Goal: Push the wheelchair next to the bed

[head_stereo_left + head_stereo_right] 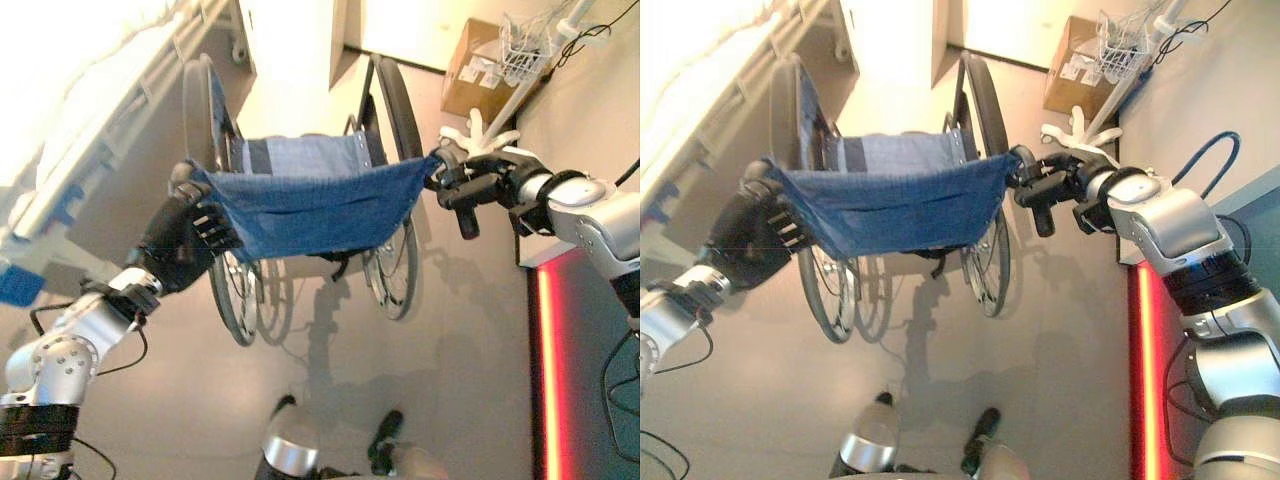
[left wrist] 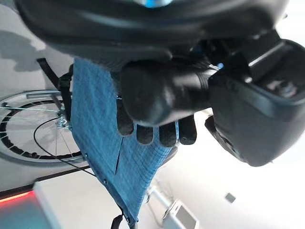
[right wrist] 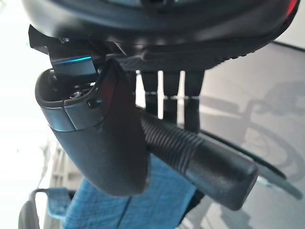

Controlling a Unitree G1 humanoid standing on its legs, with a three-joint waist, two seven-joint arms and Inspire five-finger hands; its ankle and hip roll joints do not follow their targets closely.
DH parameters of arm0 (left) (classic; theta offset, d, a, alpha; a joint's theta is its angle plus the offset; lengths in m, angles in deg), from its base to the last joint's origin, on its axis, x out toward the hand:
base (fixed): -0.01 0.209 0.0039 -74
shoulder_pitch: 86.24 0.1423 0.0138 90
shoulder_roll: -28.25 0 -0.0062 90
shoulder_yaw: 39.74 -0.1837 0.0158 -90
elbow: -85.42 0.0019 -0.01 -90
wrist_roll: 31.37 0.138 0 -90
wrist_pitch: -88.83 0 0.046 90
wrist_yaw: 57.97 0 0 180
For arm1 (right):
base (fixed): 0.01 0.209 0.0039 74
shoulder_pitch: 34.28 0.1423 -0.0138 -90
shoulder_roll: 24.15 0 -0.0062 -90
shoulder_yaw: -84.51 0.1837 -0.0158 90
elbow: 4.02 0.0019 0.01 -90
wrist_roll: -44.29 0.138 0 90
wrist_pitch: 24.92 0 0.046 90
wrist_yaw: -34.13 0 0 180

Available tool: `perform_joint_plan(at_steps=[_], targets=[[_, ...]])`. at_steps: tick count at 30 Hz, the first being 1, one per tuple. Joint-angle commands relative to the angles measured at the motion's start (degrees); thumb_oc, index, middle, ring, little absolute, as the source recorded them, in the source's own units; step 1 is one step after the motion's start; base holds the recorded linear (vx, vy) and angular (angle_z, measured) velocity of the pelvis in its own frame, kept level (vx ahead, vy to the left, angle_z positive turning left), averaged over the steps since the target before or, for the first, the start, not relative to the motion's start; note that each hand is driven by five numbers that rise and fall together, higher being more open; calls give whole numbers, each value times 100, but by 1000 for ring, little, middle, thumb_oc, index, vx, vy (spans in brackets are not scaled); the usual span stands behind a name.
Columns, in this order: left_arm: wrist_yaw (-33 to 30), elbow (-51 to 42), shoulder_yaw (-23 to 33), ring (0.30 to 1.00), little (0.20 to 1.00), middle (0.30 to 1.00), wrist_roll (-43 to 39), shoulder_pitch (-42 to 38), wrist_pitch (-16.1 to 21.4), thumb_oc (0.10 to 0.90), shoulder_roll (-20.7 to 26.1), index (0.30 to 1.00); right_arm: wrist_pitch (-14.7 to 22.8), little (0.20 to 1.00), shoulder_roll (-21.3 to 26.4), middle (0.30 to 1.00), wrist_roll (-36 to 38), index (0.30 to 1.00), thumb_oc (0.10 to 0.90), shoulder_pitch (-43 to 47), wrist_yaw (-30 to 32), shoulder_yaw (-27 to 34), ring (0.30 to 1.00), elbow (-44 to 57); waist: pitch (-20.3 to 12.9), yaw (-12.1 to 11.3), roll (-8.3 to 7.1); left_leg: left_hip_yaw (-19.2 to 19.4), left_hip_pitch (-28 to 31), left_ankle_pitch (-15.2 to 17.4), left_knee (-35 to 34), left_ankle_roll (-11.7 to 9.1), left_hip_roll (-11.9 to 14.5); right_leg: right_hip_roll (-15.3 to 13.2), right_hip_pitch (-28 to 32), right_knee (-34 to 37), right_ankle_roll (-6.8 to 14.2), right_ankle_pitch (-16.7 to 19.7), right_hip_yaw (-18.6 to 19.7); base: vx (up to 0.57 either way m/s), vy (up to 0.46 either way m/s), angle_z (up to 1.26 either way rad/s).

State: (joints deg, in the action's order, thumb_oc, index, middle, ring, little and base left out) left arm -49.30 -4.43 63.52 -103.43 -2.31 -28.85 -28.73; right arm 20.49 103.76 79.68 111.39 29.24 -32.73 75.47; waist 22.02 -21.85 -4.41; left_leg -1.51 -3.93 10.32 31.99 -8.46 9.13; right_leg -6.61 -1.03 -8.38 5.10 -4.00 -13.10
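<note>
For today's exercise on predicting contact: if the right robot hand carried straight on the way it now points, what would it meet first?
The right robot hand, curled round the push handle, points across toward the blue backrest of the wheelchair. That cloth would likely come first; depth is hard to judge.

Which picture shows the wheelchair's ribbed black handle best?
The right wrist view: the ribbed black handle lies close up, with the right hand curled round it. In both eye views that handle is mostly hidden inside the hand. The left wrist view shows the blue backrest instead.
</note>
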Motion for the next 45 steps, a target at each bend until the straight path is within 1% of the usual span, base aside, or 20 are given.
perform_joint_plan(at_steps=[1, 3, 6, 7, 9, 10, 11, 14, 17, 20, 22, 24, 25, 29, 32, 35, 37, 40, 42, 45], targets=[[188, -394, 126, 300, 300, 300, -215, -495, 1044, 400, 103, 300, 888, 300, 155, 300, 230, 300, 400, 620, -455, -241, 300, 750, -1635, 691, -250, 346, -389, -1185, 773, 162, -316, -321, 442, 601, 0, 293, -243, 235, -59, 2], [268, -49, 26, 300, 300, 300, -213, -779, 891, 400, 94, 300, 810, 300, 50, 300, 13, 300, 400, 500, -516, -79, 300, 686, -1689, 793, -70, 677, -171, -1007, -47, 177, -379, -188, 445, 518, -5, 205, -543, 346, -16, 42], [325, 538, -286, 300, 300, 300, -172, -1348, 831, 400, 149, 300, 693, 300, -95, 300, -96, 300, 400, 659, -541, -224, 300, 523, -1732, 926, 62, 1111, 244, -1134, -1093, 127, -228, -88, 576, 552, 16, 149, -814, 294, 76, 90], [486, 1195, -650, 300, 300, 300, -69, -1881, 898, 400, 134, 300, 629, 300, -264, 300, -154, 300, 400, 792, -458, -398, 300, 358, -1790, 1040, 160, 1332, 439, -1288, -1875, 74, -62, -18, 688, 630, 26, 123, -944, 284, 160, 96], [562, 1594, -895, 300, 300, 300, 43, -2220, 979, 400, 118, 300, 606, 300, -358, 300, -132, 300, 400, 873, -354, -506, 300, 259, -1812, 1072, 231, 1375, 484, -1500, -2464, 2, 66, 41, 820, 708, 34, 83, -969, 304, 193, 70], [624, 2008, -1151, 300, 300, 300, 50, -2553, 1073, 400, 63, 300, 526, 300, -477, 300, -109, 300, 400, 967, -243, -602, 300, 157, -1841, 1085, 290, 1416, 395, -1890, -2912, -128, 324, 77, 973, 800, 29, 27, -988, 243, 166, 15], [634, 2057, -1183, 300, 300, 300, 44, -2600, 1086, 400, 60, 300, 518, 300, -482, 300, -103, 300, 400, 978, -230, -610, 300, 147, -1840, 1086, 296, 1413, 405, -1952, -2990, -150, 350, 87, 990, 810, 23, 20, -997, 352, 303, 25], [758, 2335, -1108, 300, 300, 300, 84, -2754, 1086, 400, -13, 300, 394, 300, -436, 300, -157, 300, 400, 1010, -317, -651, 300, 130, -1864, 1107, 414, 1482, 205, -2675, -3555, -327, 808, 107, 1151, 710, -42, -212, -1022, 316, 340, 24], [795, 2299, -939, 300, 300, 300, 124, -2712, 972, 400, 18, 300, 422, 300, -285, 300, -94, 300, 400, 1006, -421, -638, 300, 140, -1894, 1136, 431, 1585, 165, -2589, -3509, -287, 839, 33, 1184, 428, -46, -427, -1014, 294, 342, 14], [887, 2295, -819, 300, 300, 300, 113, -2661, 822, 400, 208, 300, 524, 300, -130, 300, -58, 300, 400, 807, -585, -440, 300, 216, -1942, 1136, 405, 1493, 140, -1965, -3210, -71, 539, -130, 1207, -52, 43, -642, -877, 366, 432, -1], [918, 2300, -857, 300, 300, 300, 51, -2693, 745, 400, 304, 300, 477, 300, 25, 300, -42, 300, 400, 561, -664, -223, 300, 455, -1913, 1172, 316, 1430, 69, -1521, -2795, 134, 166, -286, 1221, -408, 178, -611, -691, 289, 382, 5], [965, 2339, -901, 300, 300, 300, 40, -2772, 686, 400, 377, 300, 489, 300, 175, 300, 29, 300, 400, 367, -690, -60, 300, 627, -1893, 1227, 274, 1404, 40, -1320, -2620, 338, -100, -401, 1038, -875, 325, -431, -535, 260, 454, 8], [1116, 2461, -916, 300, 300, 300, 99, -2806, 688, 400, 453, 300, 561, 300, 279, 300, 71, 300, 400, 91, -731, 148, 300, 789, -1845, 1325, 315, 1360, 148, -1179, -2632, 523, -318, -487, 769, -1552, 470, -268, -355, 295, 523, 13], [1118, 2569, -968, 300, 300, 300, 185, -2931, 687, 400, 494, 300, 678, 300, 479, 300, 160, 300, 400, -334, -969, 489, 300, 1050, -1773, 1485, 333, 1463, 433, -1019, -2808, 736, -643, -510, 411, -2461, 573, -28, -98, 197, 338, 29], [1011, 2519, -1103, 300, 300, 300, 210, -3067, 682, 400, 504, 300, 729, 300, 598, 300, 88, 300, 400, -587, -1177, 717, 300, 1242, -1702, 1640, 305, 1476, 592, -935, -2929, 747, -871, -109, 250, -2030, 500, -167, -61, 157, 193, 12], [824, 2519, -1228, 300, 300, 300, 168, -3275, 621, 400, 503, 300, 760, 300, 556, 300, -37, 300, 400, -614, -1333, 707, 300, 1320, -1643, 1708, 301, 1387, 708, -857, -2946, 700, -1002, -50, 220, -1257, 355, -171, -166, 140, 125, 7], [737, 2569, -1408, 300, 300, 300, 152, -3347, 706, 400, 426, 300, 798, 300, 551, 300, 72, 300, 400, -591, -1265, 621, 300, 1307, -1602, 1809, 273, 1305, 672, -806, -2795, 611, -1045, 110, 304, -387, 230, -101, 87, 169, 82, 19], [699, 2636, -1549, 300, 300, 300, 111, -3403, 765, 400, 384, 300, 800, 300, 560, 300, 148, 300, 400, -564, -1220, 558, 300, 1281, -1601, 1873, 256, 1225, 615, -777, -2691, 565, -1089, 178, 365, 51, 188, -25, 282, 124, 42, 36], [785, 2946, -1801, 300, 300, 300, 34, -3618, 836, 400, 281, 300, 733, 300, 499, 300, 246, 300, 400, -454, -1032, 402, 300, 1224, -1598, 2045, 251, 1120, 623, -609, -2584, 558, -1206, 157, 251, 726, 271, 418, 633, 253, 69, 42], [892, 3210, -1943, 300, 300, 300, 54, -3823, 838, 400, 327, 300, 715, 300, 267, 300, 115, 300, 400, -525, -923, 417, 300, 1228, -1548, 2201, 291, 1200, 857, -334, -2587, 598, -1232, -9, -161, 836, 455, 850, 613, 262, 8, 50]])
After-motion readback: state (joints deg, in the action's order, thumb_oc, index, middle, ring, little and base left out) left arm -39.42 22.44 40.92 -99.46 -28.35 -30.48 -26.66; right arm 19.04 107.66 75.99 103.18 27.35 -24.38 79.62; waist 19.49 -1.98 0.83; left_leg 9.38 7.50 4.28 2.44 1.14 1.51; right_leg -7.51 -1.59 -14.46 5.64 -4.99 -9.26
